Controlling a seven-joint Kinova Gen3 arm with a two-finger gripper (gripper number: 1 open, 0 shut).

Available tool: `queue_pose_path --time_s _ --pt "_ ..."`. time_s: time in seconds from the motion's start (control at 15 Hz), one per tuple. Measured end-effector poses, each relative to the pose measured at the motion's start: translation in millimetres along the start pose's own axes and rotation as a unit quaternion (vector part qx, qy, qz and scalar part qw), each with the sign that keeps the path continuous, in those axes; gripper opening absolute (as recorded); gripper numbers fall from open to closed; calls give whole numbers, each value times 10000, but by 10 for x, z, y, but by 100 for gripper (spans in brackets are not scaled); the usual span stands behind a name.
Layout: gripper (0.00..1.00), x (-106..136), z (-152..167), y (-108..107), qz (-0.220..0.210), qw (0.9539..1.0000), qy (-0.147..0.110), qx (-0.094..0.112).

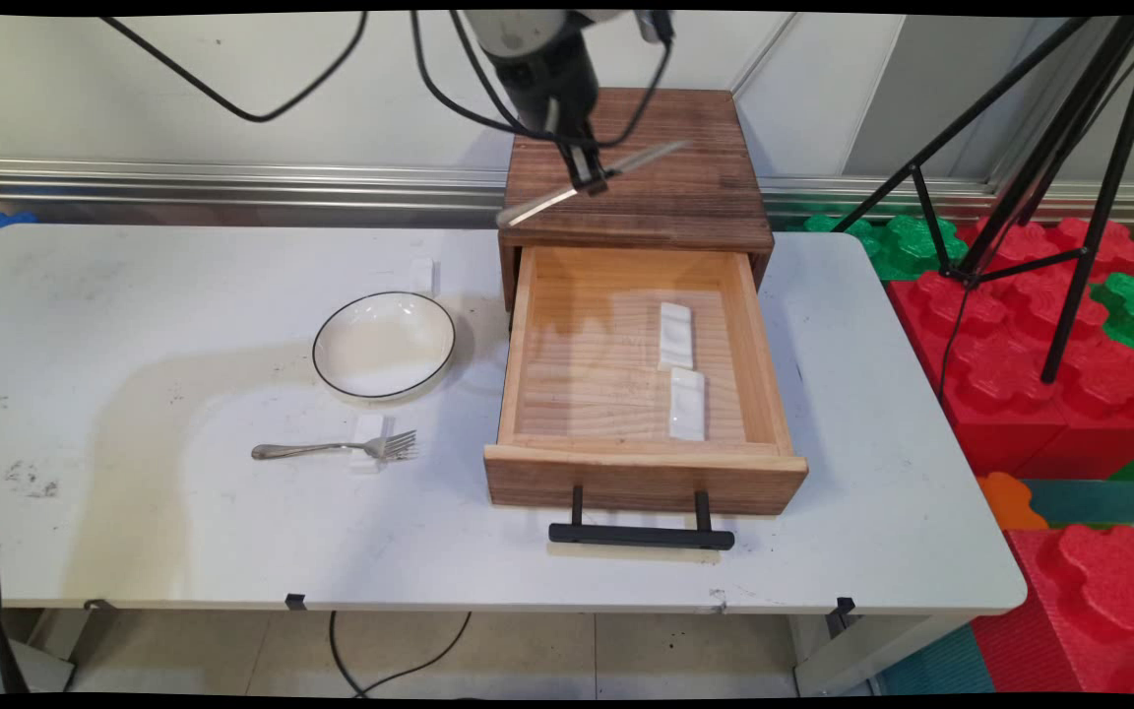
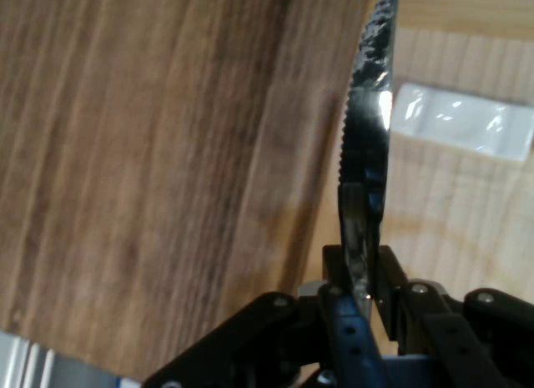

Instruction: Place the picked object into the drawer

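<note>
Knife point(image 1: 592, 184) sits clamped mid-length between my gripper point(image 1: 588, 180) fingers, held level above the cabinet point(image 1: 685, 197) top, high enough, I judge, to clear the open drawer point(image 1: 587, 374) with its two rests point(image 1: 676, 335).

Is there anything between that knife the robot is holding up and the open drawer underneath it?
Nothing visible. The gripper holds the knife in the air above the wooden box. The open drawer in front holds only two white rests near its right side.
</note>
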Motion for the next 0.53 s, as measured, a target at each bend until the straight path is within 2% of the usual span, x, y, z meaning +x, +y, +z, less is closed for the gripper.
queue_pose_path --time_s 0.2,0.53 --pt "0 133 158 163 90 9998 -11 -156" --pt "0 249 438 302 180 9993 -69 -316"
